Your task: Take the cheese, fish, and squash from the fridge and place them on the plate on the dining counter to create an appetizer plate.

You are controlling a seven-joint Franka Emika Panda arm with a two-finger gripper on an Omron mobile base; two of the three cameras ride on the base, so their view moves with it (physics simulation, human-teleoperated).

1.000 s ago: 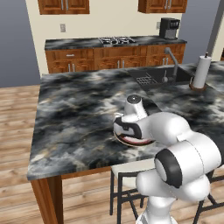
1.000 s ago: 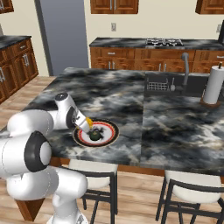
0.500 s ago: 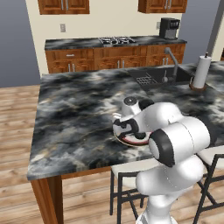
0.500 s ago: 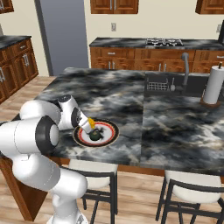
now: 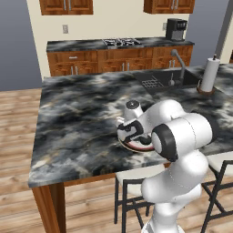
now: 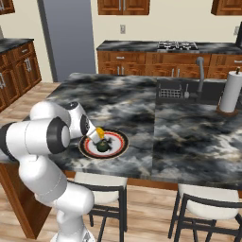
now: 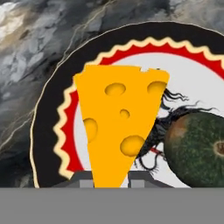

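Note:
My gripper (image 7: pixel 112 180) is shut on the cheese (image 7: pixel 116 127), a yellow-orange wedge with holes, held just above the far left side of the plate (image 7: pixel 52 113). On the plate's white centre lies the dark green squash (image 7: pixel 197 148), and a dark printed design lies between it and the cheese, partly hidden by both. In the right base view the gripper (image 6: pixel 97 135) holds the cheese (image 6: pixel 99 133) over the left part of the plate (image 6: pixel 118 142), beside the squash (image 6: pixel 101 146). The plate (image 5: pixel 132 146) rests near the front edge of the dining counter (image 5: pixel 82 118), under my gripper (image 5: pixel 132 132).
A sink with a faucet (image 6: pixel 201 75) is set into the counter, and a paper towel roll (image 6: pixel 230 92) stands at its right. Stools (image 6: pixel 208 208) stand at the front edge. The grey fridge (image 5: pixel 205 22) is at the back left, to the left of the wall counter with the stove (image 5: pixel 120 42).
The hand has carried the cheese slightly further over the plate and lower. The elbow has swung round. The squash has not moved.

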